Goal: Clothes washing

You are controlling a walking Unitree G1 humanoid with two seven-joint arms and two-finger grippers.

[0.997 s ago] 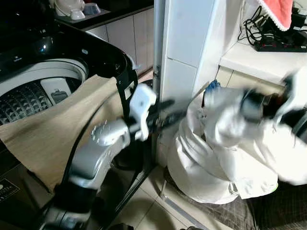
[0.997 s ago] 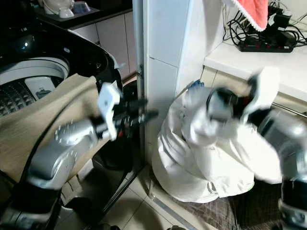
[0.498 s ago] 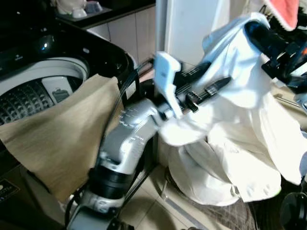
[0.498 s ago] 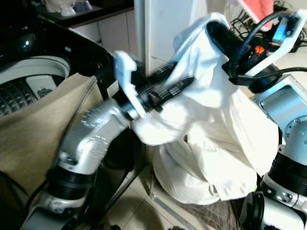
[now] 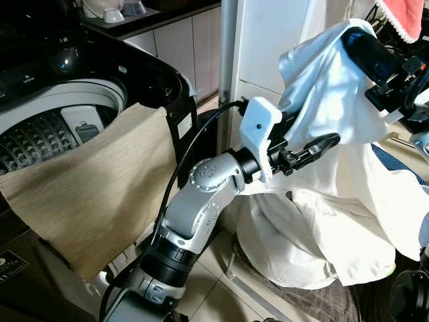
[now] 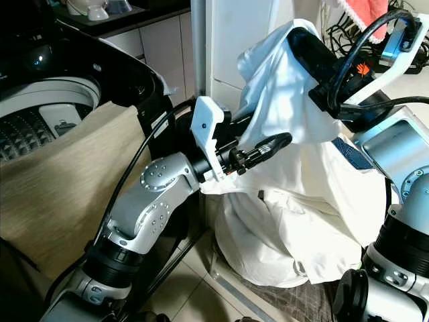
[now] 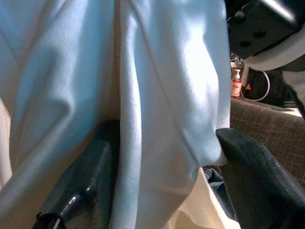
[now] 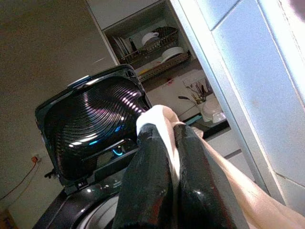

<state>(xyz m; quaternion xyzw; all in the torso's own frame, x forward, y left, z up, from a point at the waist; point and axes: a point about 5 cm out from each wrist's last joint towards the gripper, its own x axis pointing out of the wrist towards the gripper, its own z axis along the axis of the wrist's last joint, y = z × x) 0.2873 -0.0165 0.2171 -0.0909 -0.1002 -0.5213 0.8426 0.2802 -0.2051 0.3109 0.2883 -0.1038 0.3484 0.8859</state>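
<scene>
The right gripper (image 8: 171, 157) pinches a fold of the white garment (image 5: 335, 100), holding it high above the laundry bag (image 5: 295, 248). The left gripper (image 7: 162, 171), fingers spread, has the hanging cloth between them. At left, a tan cloth (image 5: 87, 194) drapes over the open washer's rim (image 5: 100, 90).

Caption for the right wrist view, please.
Right gripper pinches white garment between shut fingers, open-lidded washing machine beyond.
</scene>
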